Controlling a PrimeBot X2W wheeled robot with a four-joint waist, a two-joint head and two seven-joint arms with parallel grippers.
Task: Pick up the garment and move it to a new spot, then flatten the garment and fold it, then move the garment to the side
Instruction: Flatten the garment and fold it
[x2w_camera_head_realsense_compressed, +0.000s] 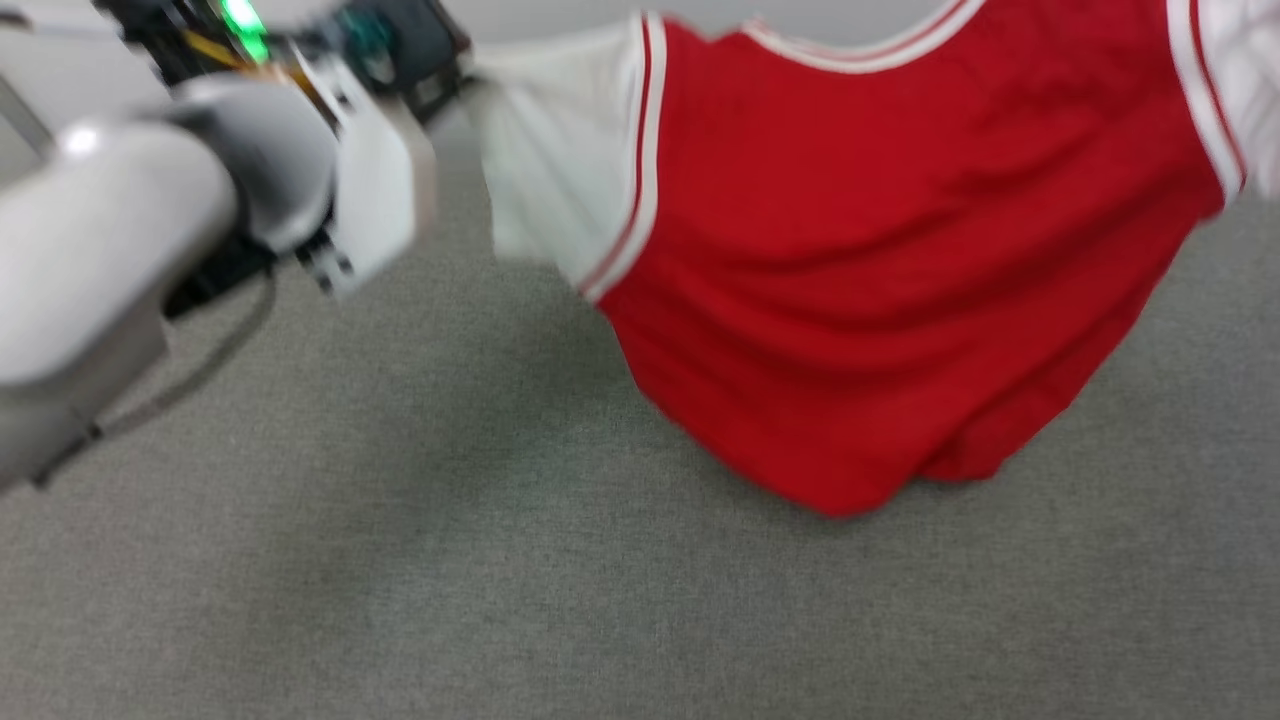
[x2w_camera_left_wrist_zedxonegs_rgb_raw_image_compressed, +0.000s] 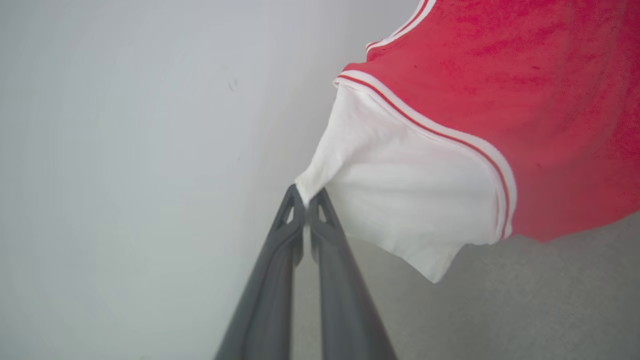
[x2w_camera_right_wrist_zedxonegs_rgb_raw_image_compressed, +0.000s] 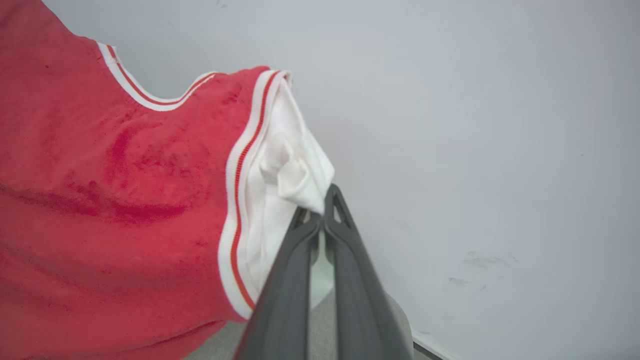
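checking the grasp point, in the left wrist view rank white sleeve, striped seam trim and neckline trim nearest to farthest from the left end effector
1. white sleeve of the garment, pinched at the tips of the left end effector
2. striped seam trim, up and right, across the sleeve
3. neckline trim, top of the view, past the seam

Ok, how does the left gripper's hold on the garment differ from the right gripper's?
The left gripper pinches only the corner tip of a white sleeve; the right gripper bites a bunched wad of the other sleeve. The left gripper's cloth fans out smooth, while the right gripper's is crumpled at the fingertips. Shared: both are shut on white sleeve cloth, with the red garment hanging between them.
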